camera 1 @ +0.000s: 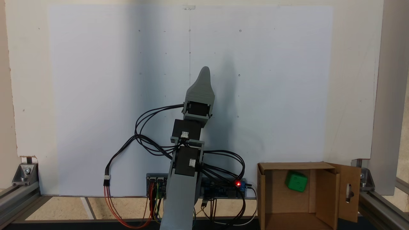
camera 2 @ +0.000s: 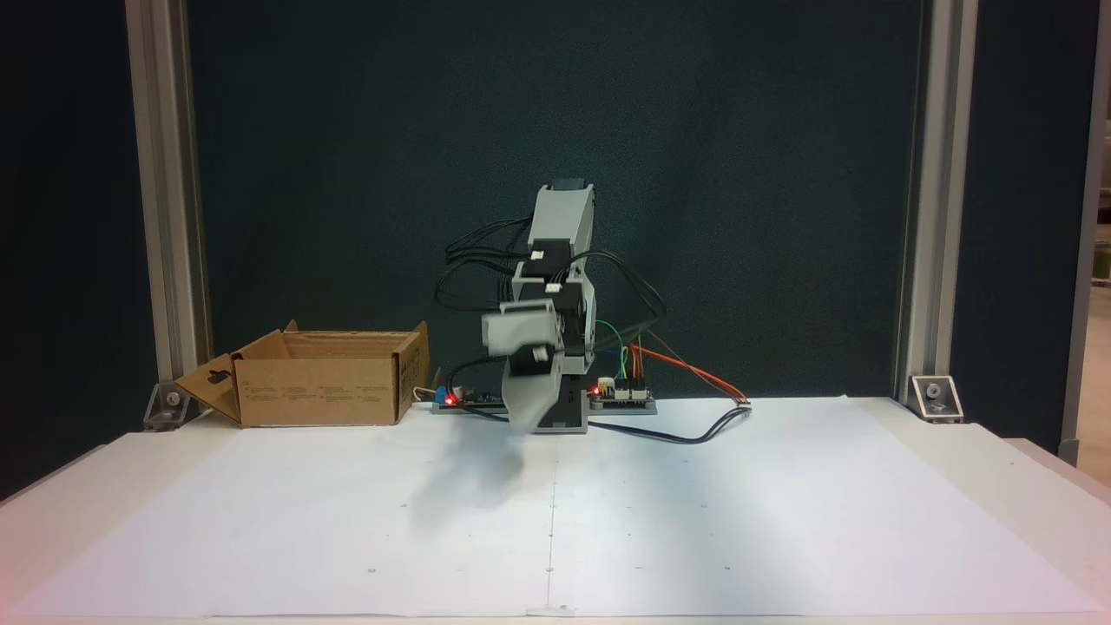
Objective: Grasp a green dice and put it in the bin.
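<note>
From where I sit, the job looks done. The die [camera 1: 296, 181] lies inside the bin [camera 1: 329, 198], on its floor near the back wall as the fixed view from behind the arm shows it, and nothing holds it. In the front fixed view the bin [camera 2: 321, 386] stands at the left, near the arm's base, and its walls hide the die from that side.

The end effector [camera 1: 205, 72] points out over the white sheet [camera 1: 96, 95], well apart from the bin. I see only one grey tip from behind, and in the front fixed view the end effector [camera 2: 521, 417] is a blurred grey shape hanging low over the sheet, so I cannot tell whether its jaws are apart or together. I see nothing green at it.

What is left, I judge, is only to park the arm.

Around the base sit two circuit boards with red lights [camera 1: 238, 183], and loops of black cable [camera 1: 150, 140] hang off the arm; red and orange wires [camera 2: 694, 373] trail to the right in the front view. The bin's flap with the slot [camera 1: 349, 191] stands open to the side. Aluminium posts [camera 2: 165, 200] frame the table [camera 2: 998, 469]. None of this blocks the way over the sheet.
</note>
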